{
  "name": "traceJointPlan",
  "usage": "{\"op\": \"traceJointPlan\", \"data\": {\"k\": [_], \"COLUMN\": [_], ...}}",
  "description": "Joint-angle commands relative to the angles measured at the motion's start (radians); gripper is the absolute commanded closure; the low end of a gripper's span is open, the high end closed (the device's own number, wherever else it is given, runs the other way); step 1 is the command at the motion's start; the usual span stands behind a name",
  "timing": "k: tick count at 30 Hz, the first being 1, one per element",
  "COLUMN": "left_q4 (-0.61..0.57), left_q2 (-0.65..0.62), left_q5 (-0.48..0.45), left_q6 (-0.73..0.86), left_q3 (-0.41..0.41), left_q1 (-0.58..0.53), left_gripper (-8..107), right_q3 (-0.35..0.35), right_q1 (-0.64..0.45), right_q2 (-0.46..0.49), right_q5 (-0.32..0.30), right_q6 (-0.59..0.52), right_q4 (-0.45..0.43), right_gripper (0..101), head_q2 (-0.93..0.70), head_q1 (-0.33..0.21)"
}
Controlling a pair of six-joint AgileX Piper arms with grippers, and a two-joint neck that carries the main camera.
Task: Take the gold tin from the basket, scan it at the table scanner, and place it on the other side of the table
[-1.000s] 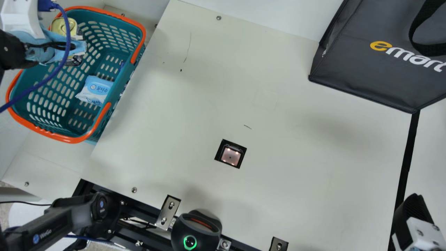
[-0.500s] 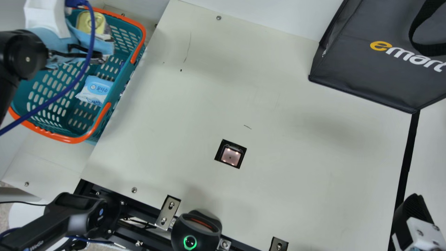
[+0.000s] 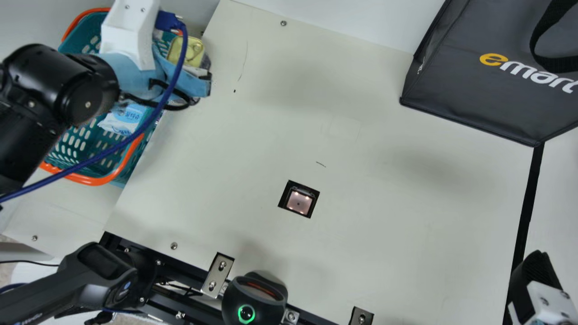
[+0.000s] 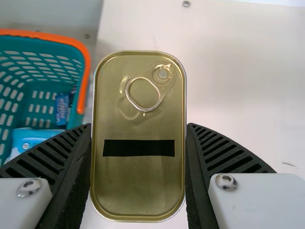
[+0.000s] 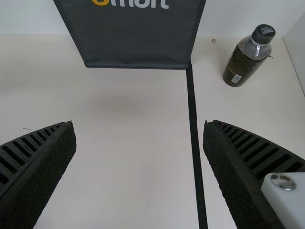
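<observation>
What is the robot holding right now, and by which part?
The left gripper holds the gold tin by its two long sides; the right gripper holds nothing.

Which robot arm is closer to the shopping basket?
Left. The left arm is above the basket, holding the gold tin near its rim; the right arm is across the table.

The tin (image 4: 138,186) is gold with a black band (image 4: 138,148), the basket (image 3: 92,181) teal, orange-rimmed.
</observation>
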State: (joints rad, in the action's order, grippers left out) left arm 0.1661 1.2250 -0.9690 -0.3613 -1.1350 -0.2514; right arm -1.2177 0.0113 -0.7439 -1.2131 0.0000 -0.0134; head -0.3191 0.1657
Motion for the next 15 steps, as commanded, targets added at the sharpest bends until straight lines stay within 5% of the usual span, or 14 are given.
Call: {"op": "traceJointPlan", "data": {"k": [1, 15], "left_q4": [0.009, 0.074], "left_q2": [-0.008, -0.069], "left_q5": [-0.011, -0.085], "left_q6": [-0.043, -0.322], "left_q3": [0.003, 0.053], "left_q1": [-0.062, -0.355], "left_gripper": [107, 107], "right_q3": [0.000, 0.000], "right_q1": [0.000, 0.000], "right_q2": [0.000, 0.000], "right_q5": [0.000, 0.000], "right_q6": [0.000, 0.000], "right_q4": [0.000, 0.000], "right_gripper": [6, 6], "head_q2": [-0.002, -0.002], "head_q1": [-0.027, -0.027]}}
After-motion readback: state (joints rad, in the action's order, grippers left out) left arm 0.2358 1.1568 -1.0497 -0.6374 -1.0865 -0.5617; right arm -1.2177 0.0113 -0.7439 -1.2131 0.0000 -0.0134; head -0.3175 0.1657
